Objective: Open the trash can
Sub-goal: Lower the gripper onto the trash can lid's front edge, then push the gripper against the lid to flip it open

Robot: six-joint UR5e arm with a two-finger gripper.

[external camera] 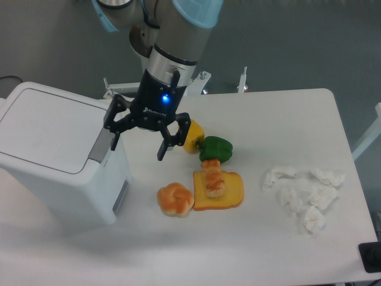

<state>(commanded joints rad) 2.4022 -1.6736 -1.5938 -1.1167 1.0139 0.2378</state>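
From the fixed camera, the trash can (56, 158) stood at the left end of the table (286, 113), its flat lid down and the grey push-tab (102, 145) showing at the rim on the side facing the arm. That tab looked to be the reason for the arm's pose: the gripper (138, 138) hung over the can's right edge with its wrist angled down, so one finger (113, 132) sat right above the tab while the other pointed at bare table beside the can. Whether that near finger actually touched the tab, I could not tell from here.

The fingers were spread wide and gripped nothing; the gap between them was clear. My guess was that a downward press on the tab was the step in hand, with the lid not yet sprung.

Off to the right lay a yellow pepper (192, 136) and a green pepper (215, 149) side by side, a bread roll (175, 199), a slice of toast (219, 192) with a bit of food on it, and crumpled tissues (305, 193) well apart from the can.
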